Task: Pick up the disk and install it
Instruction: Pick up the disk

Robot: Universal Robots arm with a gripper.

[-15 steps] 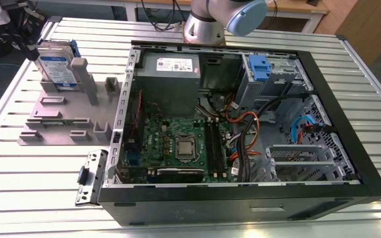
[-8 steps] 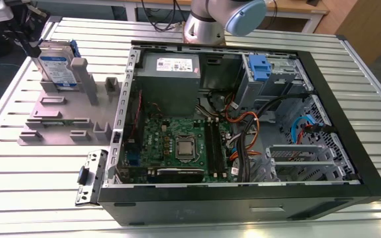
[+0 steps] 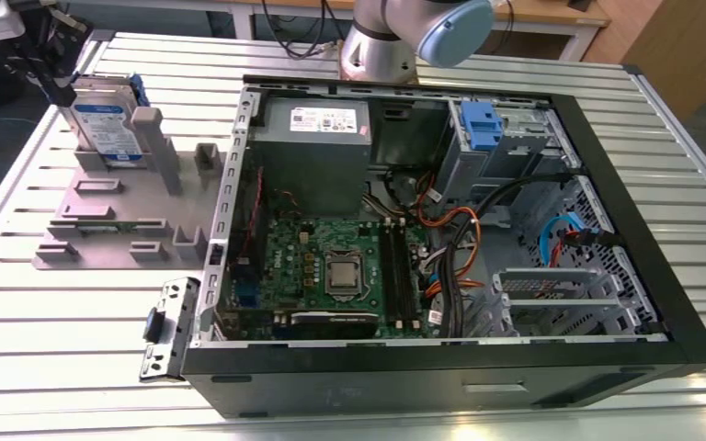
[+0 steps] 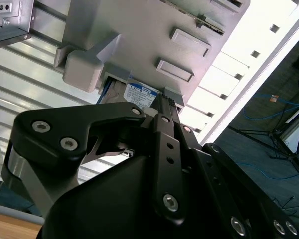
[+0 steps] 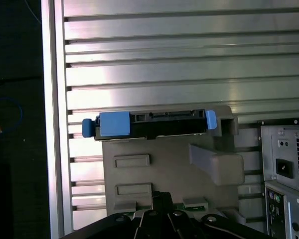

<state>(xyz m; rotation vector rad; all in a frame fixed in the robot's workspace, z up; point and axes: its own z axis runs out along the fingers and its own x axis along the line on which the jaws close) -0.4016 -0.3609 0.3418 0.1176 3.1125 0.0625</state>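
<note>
Where the grey fixture (image 3: 108, 216) stands on the bench (image 3: 71, 349) at the exterior view's left, the disk (image 3: 106, 124) sits upright in a slot, just beside the open computer case (image 3: 451, 230) (its blue caddy (image 5: 113, 124) appears edge-on in the first wrist view). The tool (image 4: 157, 107) hangs near the disk's labelled face in the second wrist view; the tool is together, with nothing held.
</note>
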